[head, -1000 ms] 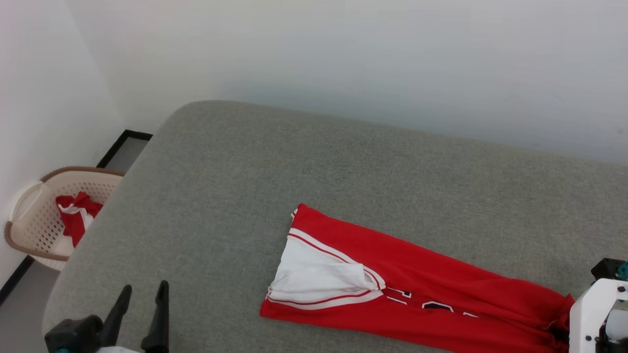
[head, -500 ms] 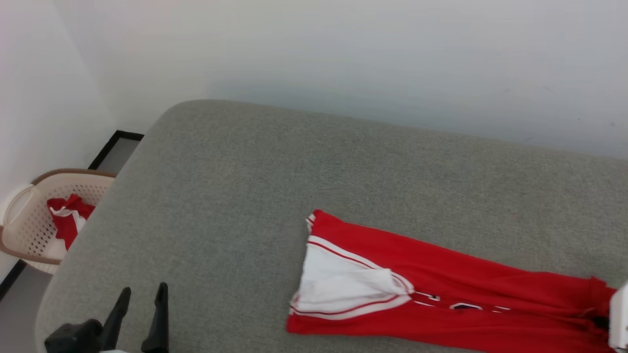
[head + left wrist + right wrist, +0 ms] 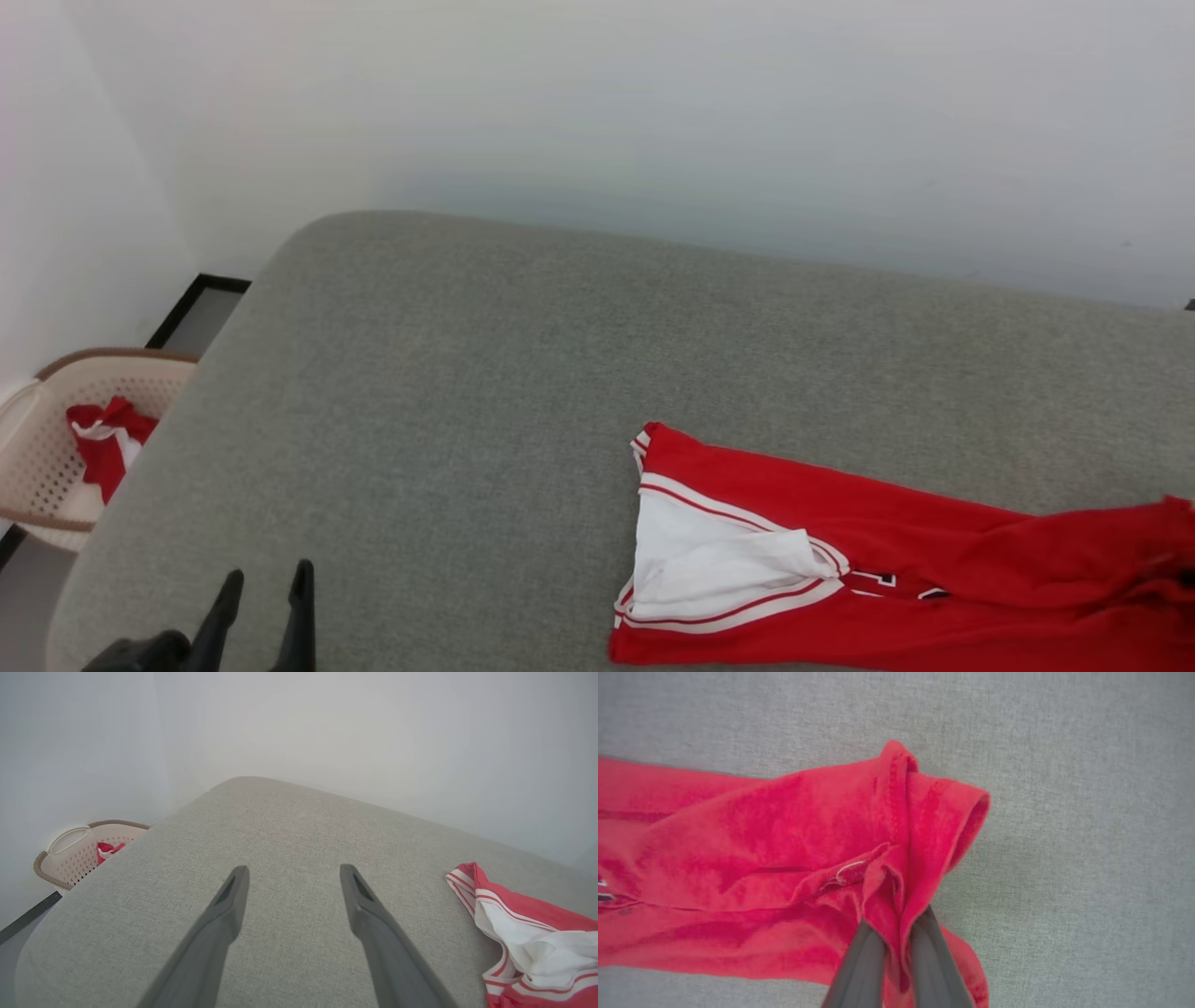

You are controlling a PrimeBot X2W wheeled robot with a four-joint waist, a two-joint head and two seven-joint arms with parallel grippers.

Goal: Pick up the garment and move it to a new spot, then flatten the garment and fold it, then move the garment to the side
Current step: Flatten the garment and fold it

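Right gripper (image 3: pixel 896 919) is pinching the hem of the red jersey (image 3: pixel 896 560).
The jersey is lying stretched across the near right of the grey cushion (image 3: pixel 467 420); the left gripper (image 3: pixel 269 571) is hovering, fingers spread wide, holding nothing.

Home-like laundry corner: grey upholstered surface (image 3: pixel 467 373), cream perforated laundry basket (image 3: pixel 33 457) holding red clothing (image 3: pixel 98 446), plain white walls (image 3: pixel 653 112)

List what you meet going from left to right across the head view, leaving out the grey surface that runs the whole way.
basket → left gripper → garment
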